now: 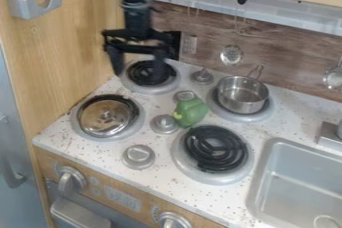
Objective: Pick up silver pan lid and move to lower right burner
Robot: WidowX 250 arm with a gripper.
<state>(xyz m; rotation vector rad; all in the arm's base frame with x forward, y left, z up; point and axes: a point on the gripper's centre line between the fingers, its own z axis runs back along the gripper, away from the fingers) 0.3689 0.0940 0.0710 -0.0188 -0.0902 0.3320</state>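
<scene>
The black gripper [138, 69] is up over the back left burner [152, 90], its two fingers wide apart, holding nothing. The silver pan lid [105, 117] sits on the front left burner [136, 127]. A green pepper [191, 111] lies near the lower right burner [246, 158]. A pot [242, 103] sits on the back right one.

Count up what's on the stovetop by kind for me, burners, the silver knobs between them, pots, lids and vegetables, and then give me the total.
Burners: 4
Silver knobs: 4
Pot: 1
Lid: 1
Green pepper: 1
Total: 11
</scene>
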